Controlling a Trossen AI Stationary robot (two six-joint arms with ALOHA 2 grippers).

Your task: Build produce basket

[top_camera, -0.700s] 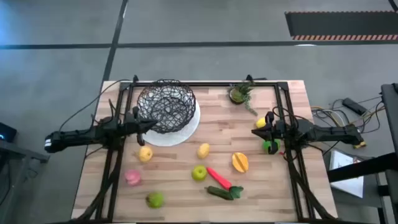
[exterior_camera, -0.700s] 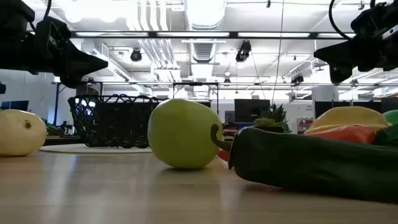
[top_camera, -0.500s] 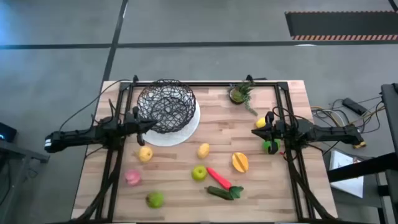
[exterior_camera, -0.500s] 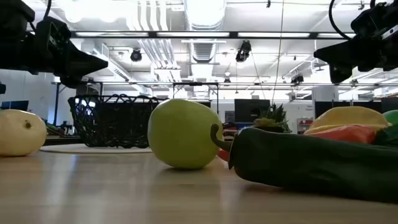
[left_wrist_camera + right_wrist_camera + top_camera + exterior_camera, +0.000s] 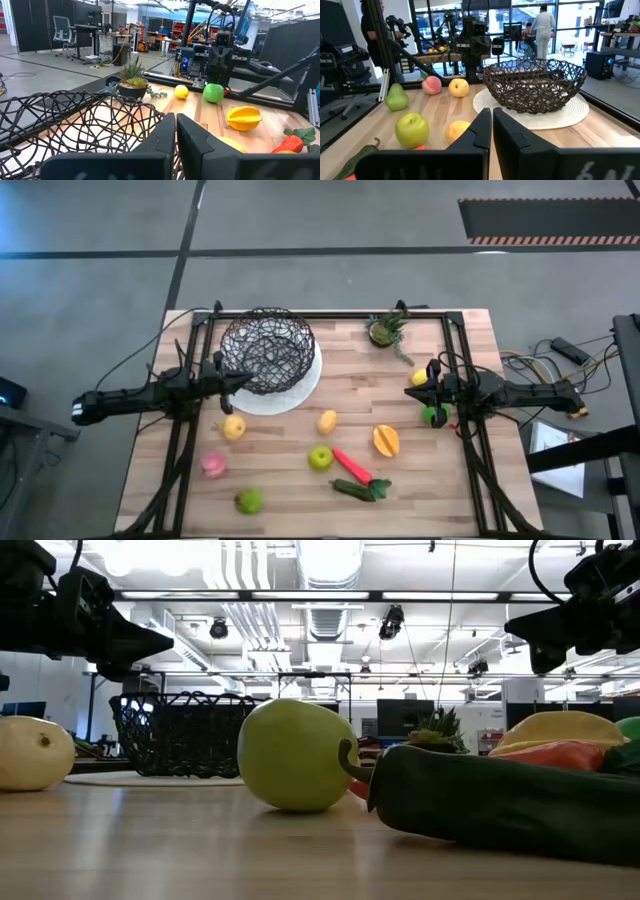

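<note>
Nothing has shifted since a moment ago: both pincers stay clenched and empty, the left pincer at the basket's seven o'clock. Right pincer hovers at three o'clock over the bench, produce unmoved.

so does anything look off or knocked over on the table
Nothing stands out. The basket sits upright on the white plate, empty, and the plant stands upright. The produce lies loose on the wood, none spilled off the table. Left hand and right hand are both shut, holding nothing.
</note>
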